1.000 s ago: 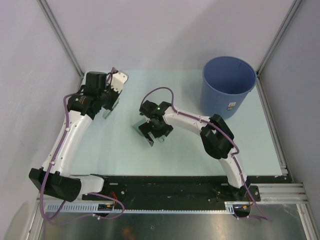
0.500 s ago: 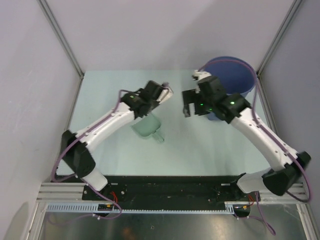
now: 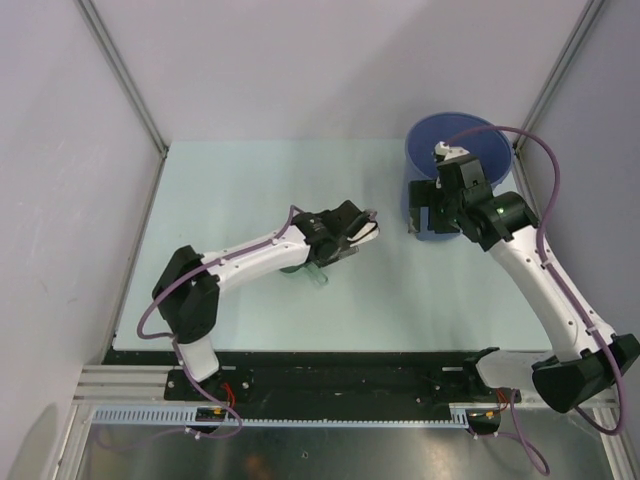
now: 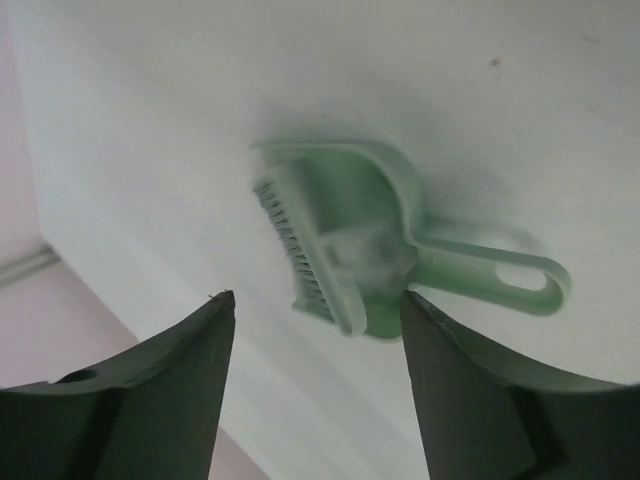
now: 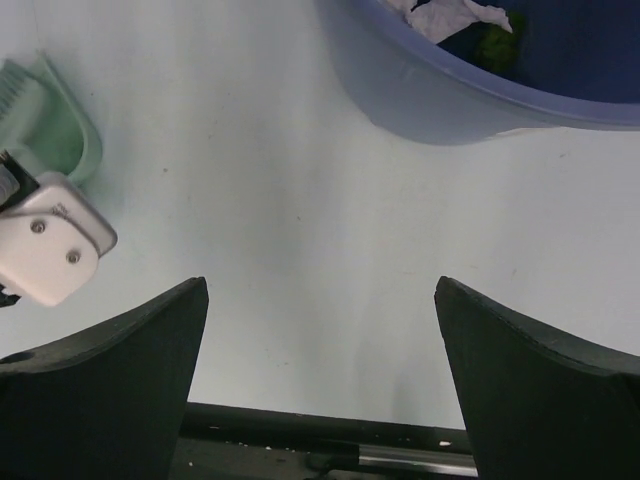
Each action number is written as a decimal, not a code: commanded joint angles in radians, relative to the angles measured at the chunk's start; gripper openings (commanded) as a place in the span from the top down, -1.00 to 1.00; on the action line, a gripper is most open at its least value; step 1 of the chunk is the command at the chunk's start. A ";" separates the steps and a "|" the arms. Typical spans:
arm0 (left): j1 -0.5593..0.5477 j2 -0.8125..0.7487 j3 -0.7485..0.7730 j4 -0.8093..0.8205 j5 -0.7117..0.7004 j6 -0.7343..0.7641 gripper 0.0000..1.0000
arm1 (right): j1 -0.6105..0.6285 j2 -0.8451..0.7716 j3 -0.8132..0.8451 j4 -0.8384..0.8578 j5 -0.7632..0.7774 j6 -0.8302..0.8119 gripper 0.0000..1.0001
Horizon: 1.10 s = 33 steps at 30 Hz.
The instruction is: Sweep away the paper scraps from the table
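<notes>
- Since half a second ago, the left tool is found shifted to the right and nearer the front rail, while the right tool is found carried rightwards to the near-left side of the blue bin.
- The left tool's fingers are spread wide and nothing is held. Below and between them, the sage-green dustpan is seen lying on the tabletop, with the brush laid in its mouth.
- The right tool is likewise held agape and empty, above bare tabletop.
- The paper scraps, white and green ones, are seen inside the bin.
</notes>
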 commanded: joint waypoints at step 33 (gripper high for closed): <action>0.859 -0.597 -0.531 0.141 0.791 0.158 -0.85 | -0.445 -0.216 -0.556 0.376 -0.414 -0.159 -1.00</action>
